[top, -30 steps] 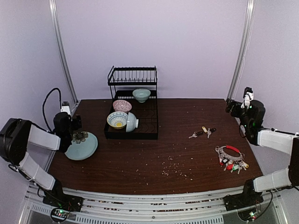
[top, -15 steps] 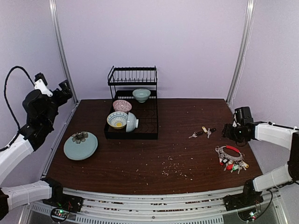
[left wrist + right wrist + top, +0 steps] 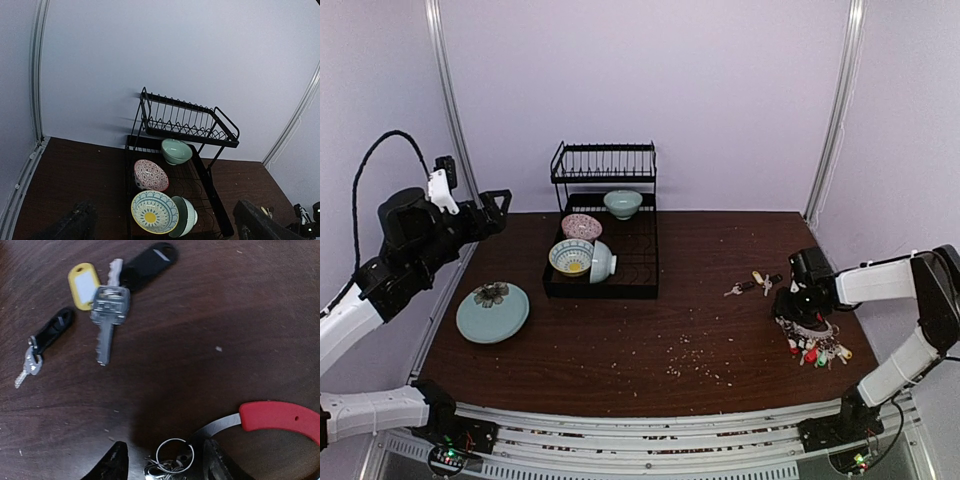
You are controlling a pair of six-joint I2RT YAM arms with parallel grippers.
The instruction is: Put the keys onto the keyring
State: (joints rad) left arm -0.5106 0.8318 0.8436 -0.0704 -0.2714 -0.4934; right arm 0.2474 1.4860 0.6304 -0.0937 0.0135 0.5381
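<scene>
Silvery keys (image 3: 106, 322) lie near the keyring (image 3: 278, 416) — thin metal, red strap.

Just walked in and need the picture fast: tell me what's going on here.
The right arm's fingers sit low over the keyring, open, straddling its small ring beside the red strap; nothing is gripped yet. The loose keys lie on the table just beyond, untouched. The left arm's fingers are raised at the far left, open and empty, facing the dish rack.
</scene>
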